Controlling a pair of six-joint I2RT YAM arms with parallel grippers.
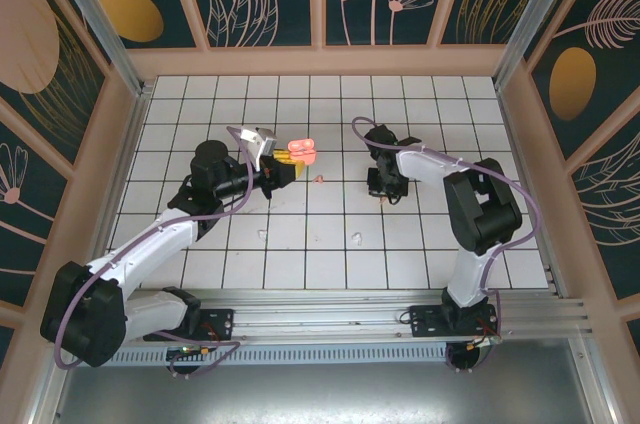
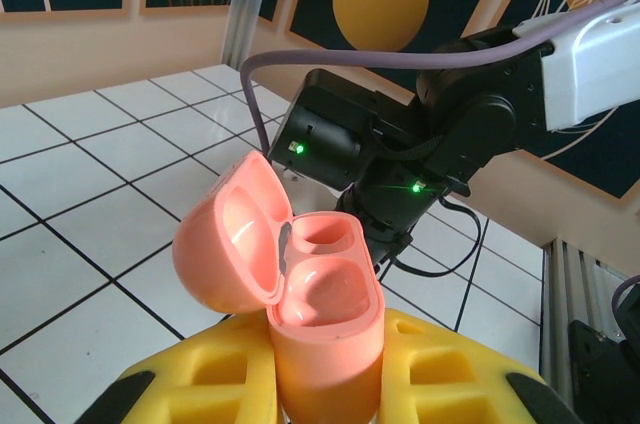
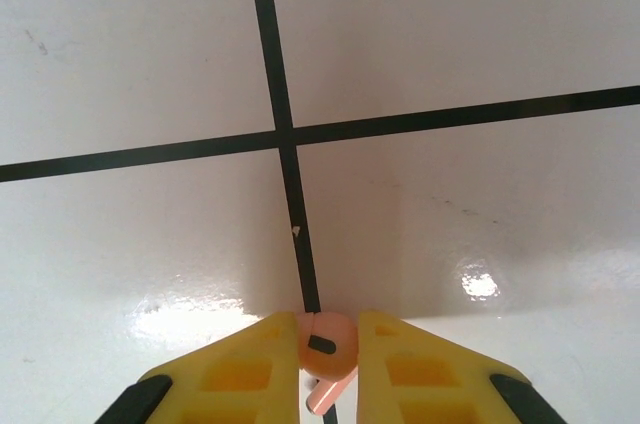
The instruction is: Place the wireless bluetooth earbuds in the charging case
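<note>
Right wrist view: what did you have in your right gripper (image 3: 327,332)?

You had a salmon-pink earbud (image 3: 322,346) pinched between its yellow fingers (image 3: 262,349), both of them touching it, stem pointing down, right above a black grout line (image 3: 285,144) of the white tiled worktop (image 3: 450,44).

And the charging case (image 2: 325,314)?

Your left gripper (image 2: 325,384) was clamped shut on it. From the left wrist view, it stood upright between the yellow fingers, salmon-pink, its lid (image 2: 225,234) swung open to the left. The far well (image 2: 322,234) looked hollow; whether the near one held anything, I couldn't tell. Your right arm (image 2: 430,134) sat close behind it.

Where did the other buds lie?

From the top external view, a second pink earbud (image 1: 319,179) lay on the worktop between your two grippers. One white earbud (image 1: 261,234) lay nearer the bases on your left arm's side, another white earbud (image 1: 355,239) further right, well apart from each other and from the case.
</note>
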